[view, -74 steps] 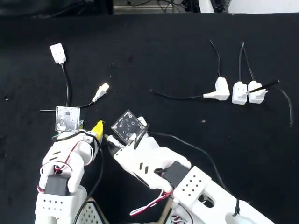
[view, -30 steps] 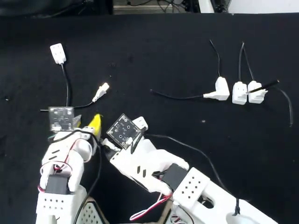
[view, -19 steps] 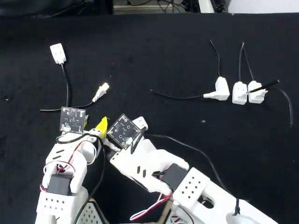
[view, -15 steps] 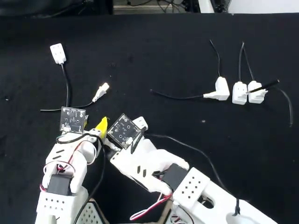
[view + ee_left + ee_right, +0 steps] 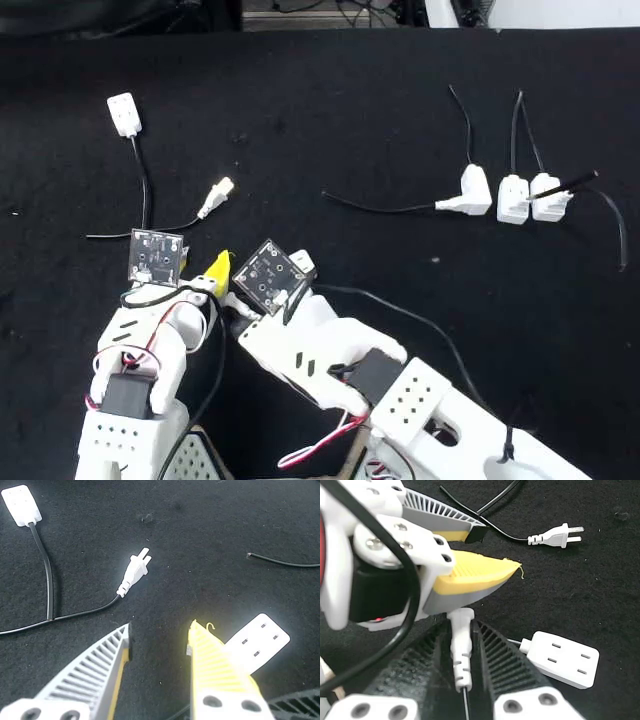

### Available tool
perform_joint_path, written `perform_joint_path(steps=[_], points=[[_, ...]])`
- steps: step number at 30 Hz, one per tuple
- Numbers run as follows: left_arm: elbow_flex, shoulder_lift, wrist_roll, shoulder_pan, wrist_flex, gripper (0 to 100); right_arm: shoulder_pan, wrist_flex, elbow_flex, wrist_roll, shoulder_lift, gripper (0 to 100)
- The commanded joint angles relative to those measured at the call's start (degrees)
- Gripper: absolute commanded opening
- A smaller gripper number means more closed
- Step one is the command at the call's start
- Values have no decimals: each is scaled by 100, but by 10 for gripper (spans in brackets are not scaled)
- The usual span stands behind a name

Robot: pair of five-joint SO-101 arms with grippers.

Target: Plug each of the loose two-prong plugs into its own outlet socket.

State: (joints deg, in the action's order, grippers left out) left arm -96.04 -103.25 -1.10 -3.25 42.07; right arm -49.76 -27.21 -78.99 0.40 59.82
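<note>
The loose two-prong plug (image 5: 136,570) lies on the black table (image 5: 210,525) ahead of the left gripper (image 5: 160,627), apart from both fingers. A white outlet socket (image 5: 257,642) sits just beside its yellow finger (image 5: 212,665). The left gripper's jaws are partly open and hold nothing, while the right gripper (image 5: 460,626) is clamped on another white plug (image 5: 461,645), whose tip sits close under that yellow finger.
</note>
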Motion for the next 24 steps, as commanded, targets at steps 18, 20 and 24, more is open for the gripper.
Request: perform_joint_path(steps=[18, 20, 24], points=[[-75, -35, -18, -22, -114, 191, 149, -88, 13, 70, 743, 11], [-13, -35, -9, 180, -114, 191, 255, -97, 136, 70, 514, 11], [119, -35, 202, 752, -114, 191, 853, -149, 462, 62, -4, 11]])
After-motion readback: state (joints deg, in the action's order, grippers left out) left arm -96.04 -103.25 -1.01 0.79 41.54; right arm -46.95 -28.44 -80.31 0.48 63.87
